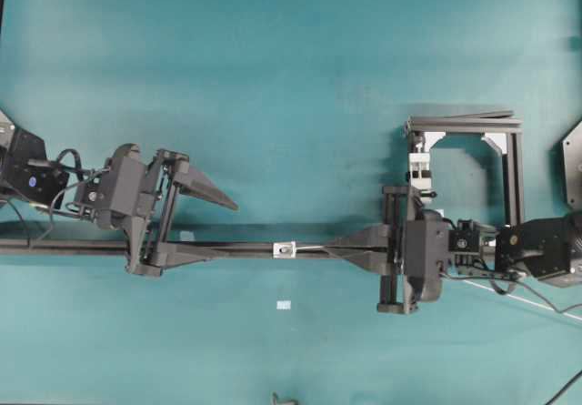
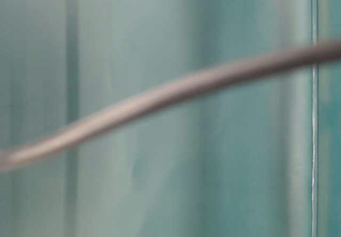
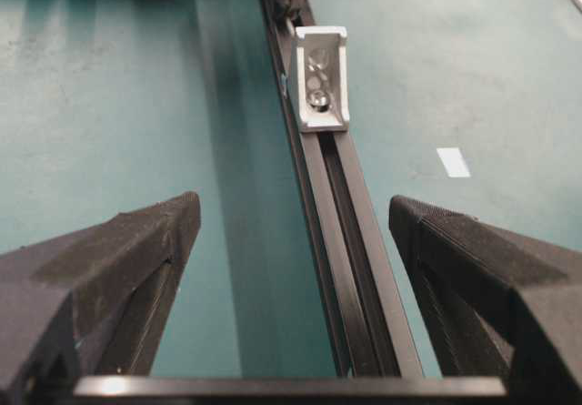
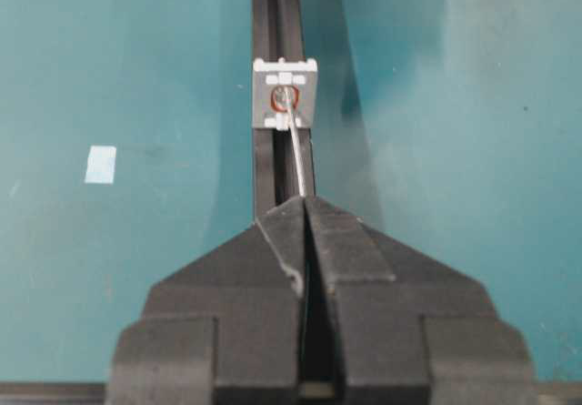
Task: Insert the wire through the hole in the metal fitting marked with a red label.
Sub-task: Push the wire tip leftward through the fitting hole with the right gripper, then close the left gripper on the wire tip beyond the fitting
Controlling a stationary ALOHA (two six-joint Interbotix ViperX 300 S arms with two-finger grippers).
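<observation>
The teal worktop (image 1: 291, 77) carries a long black rail (image 1: 236, 249), and the fitting and the wire are placed along that rail. At the rail's left stretch the left tool (image 1: 191, 225) straddles it with jaws spread wide and nothing between them; at the right stretch the right tool (image 4: 305, 207) sits over the rail with its jaws pressed together on the wire (image 4: 295, 150).

The metal fitting (image 4: 285, 94) is mounted on the rail between the two tools, nearer the right one. From the right wrist view the wire runs forward from the jaw tips along the rail, and its free end lies at the red-ringed hole (image 4: 283, 101) — whether it has entered cannot be told.

To do this step well, I judge the right tool should advance straight along the rail, slowly, keeping the wire level with the hole — the thin wire will likely bow if its tip catches the fitting's face. The left tool is best kept clear.
</observation>
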